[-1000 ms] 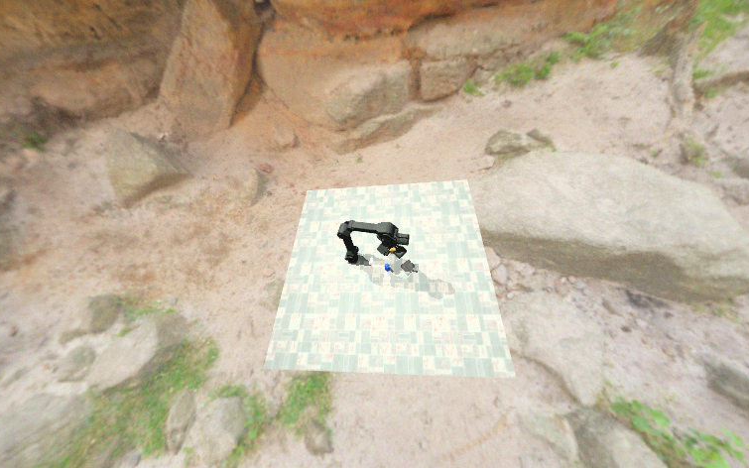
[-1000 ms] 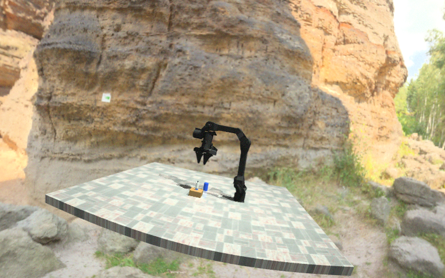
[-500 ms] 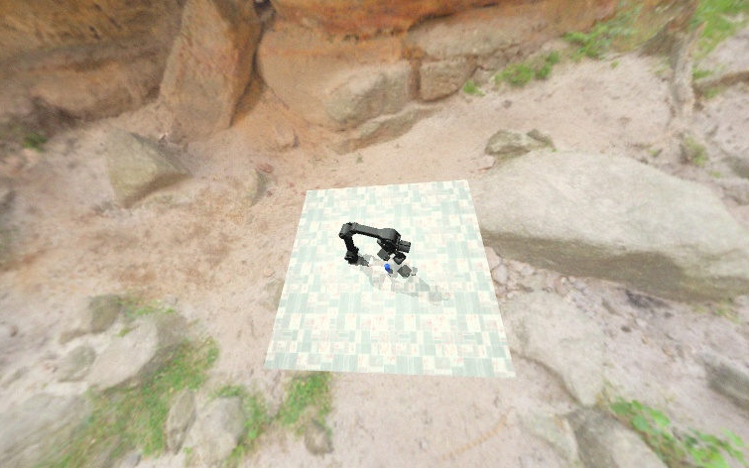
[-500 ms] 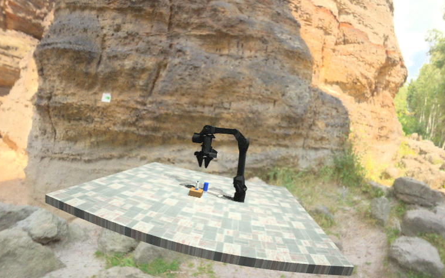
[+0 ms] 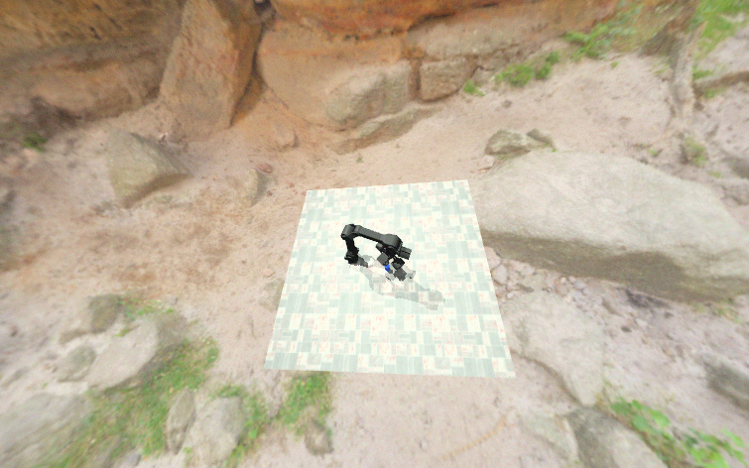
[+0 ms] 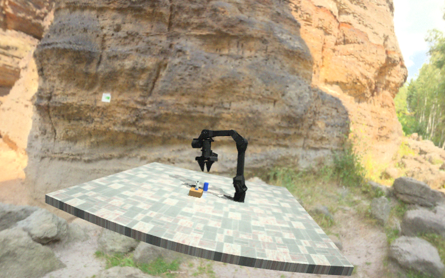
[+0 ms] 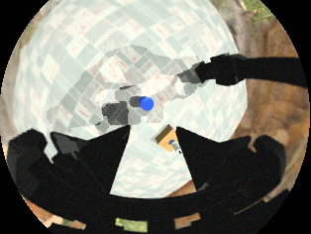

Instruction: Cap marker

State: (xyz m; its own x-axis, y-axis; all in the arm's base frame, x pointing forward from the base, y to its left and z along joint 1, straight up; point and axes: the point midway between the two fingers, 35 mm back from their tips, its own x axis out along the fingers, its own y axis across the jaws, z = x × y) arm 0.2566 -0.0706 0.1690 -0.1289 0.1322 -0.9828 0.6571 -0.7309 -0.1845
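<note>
From where I stand, the long near edge of the patchwork worktop (image 5: 330, 348) (image 6: 217, 234) (image 7: 218, 114) curves from the left corner round to the near right corner, its side striped in dark grey. Well in from that edge, the black arm (image 5: 371, 233) (image 6: 222, 132) (image 7: 272, 71) rises from its foot and bends over to the left. To the left of the foot sits the orange-brown holder block (image 6: 195, 194) (image 7: 165, 136), nearer the far left edge than the near right corner. The white marker (image 6: 197, 184) (image 7: 175, 147) stands upright in it, its dark tip bare, with some blue showing low down. Just beside the block, on the side toward the arm's foot, the blue cap (image 5: 387, 268) (image 6: 205, 187) (image 7: 147, 103) stands on the worktop, apart from the marker. Above them hangs the claw (image 5: 392, 267) (image 6: 205, 171) (image 7: 153, 129), pointing down, its two fingers spread with nothing between them and well clear of the cap. From overhead the claw and arm hide the block. Past the far edge a big rock wall (image 5: 336, 75) (image 6: 182, 86) goes up, with a small white and green patch (image 6: 106, 97) on it, and trees (image 6: 438, 93) stand away to the right
</note>
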